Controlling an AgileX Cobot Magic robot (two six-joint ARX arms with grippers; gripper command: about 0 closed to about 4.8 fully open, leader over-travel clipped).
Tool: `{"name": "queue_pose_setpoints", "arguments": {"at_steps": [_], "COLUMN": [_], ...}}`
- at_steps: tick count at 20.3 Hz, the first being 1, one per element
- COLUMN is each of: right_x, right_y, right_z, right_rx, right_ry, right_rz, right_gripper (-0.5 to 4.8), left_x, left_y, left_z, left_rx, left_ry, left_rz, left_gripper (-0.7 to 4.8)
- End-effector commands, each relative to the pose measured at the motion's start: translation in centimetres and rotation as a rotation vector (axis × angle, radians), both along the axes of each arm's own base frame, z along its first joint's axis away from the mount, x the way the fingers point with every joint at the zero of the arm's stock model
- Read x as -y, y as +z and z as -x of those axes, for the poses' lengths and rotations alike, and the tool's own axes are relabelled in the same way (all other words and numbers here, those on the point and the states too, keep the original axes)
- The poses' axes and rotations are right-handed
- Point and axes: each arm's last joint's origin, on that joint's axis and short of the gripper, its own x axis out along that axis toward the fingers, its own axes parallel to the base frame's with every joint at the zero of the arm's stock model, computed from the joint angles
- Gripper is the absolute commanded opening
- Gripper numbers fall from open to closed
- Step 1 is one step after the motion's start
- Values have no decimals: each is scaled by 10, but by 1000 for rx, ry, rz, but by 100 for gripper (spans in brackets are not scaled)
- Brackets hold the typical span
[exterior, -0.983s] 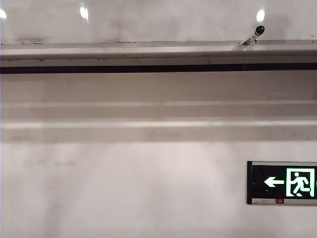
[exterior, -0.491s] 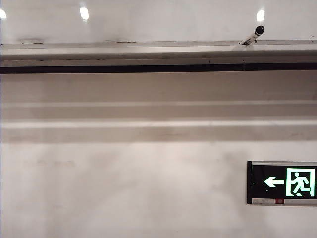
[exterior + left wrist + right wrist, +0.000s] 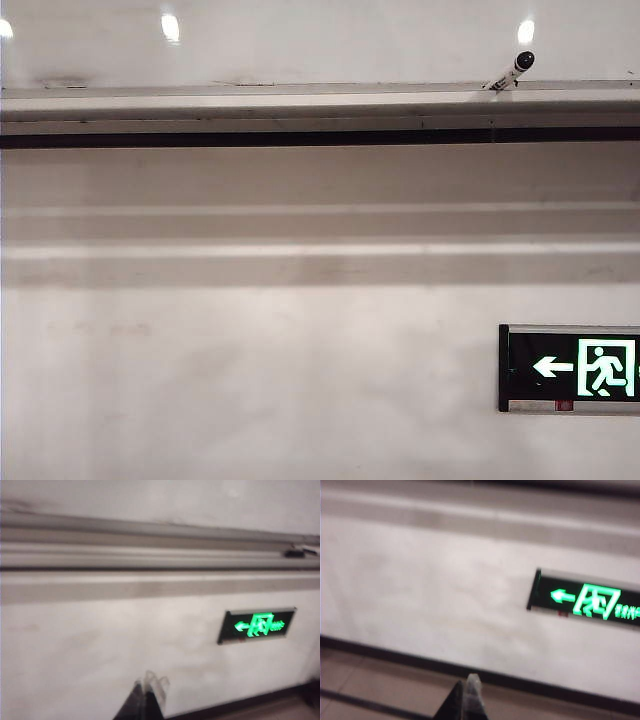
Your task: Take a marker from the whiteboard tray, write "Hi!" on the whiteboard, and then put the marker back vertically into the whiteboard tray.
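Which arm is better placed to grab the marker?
Right, probably: the white, black-capped marker leans on the silver metal tray's right stretch; left tool and right tool both face the wall below.

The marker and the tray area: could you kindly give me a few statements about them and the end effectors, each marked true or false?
1. The marker leans tilted on the whiteboard tray, black cap uppermost. True.
2. The right end effector is shut on the marker. False: its fingers are together with nothing between them, low in front of the wall.
3. The exit sign hangs lower than the tray. True.
4. The left end effector stands wide open. False: its fingers meet, empty.
5. "Hi!" shows on the whiteboard. False: no writing is visible.
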Motion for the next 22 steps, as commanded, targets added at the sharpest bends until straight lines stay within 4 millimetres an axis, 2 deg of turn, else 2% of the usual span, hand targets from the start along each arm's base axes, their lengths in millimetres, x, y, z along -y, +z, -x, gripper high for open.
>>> {"name": "queue_pose_setpoints", "arguments": {"at_steps": [1, 4, 6, 9, 14, 18, 22], "right_x": [0, 0, 0, 0, 0, 0, 0], "right_y": [-1, -1, -1, -1, -1, -1, -1], "right_z": [0, 0, 0, 0, 0, 0, 0], "right_rx": [-15, -16, -16, -16, -17, -18, -18], "right_ry": [1, 1, 1, 1, 0, 0, -3], "right_rz": [6, 7, 7, 7, 7, 8, 8], "right_gripper": [13, 13, 13, 13, 13, 13, 13], "left_x": [2, 3, 3, -1, -18, -28, -29], "left_y": [-22, -41, -46, -50, -59, -65, -67], "left_z": [-6, -10, -10, -8, -5, -6, -6], "left_rx": [-5, -5, -16, 19, 77, 14, -6], "left_ry": [0, 0, 23, 78, 195, 248, 339], "left_rz": [8, 4, -1, -9, 0, -18, -18], "left_gripper": [-5, -6, -6, -6, -6, -6, -6]}}
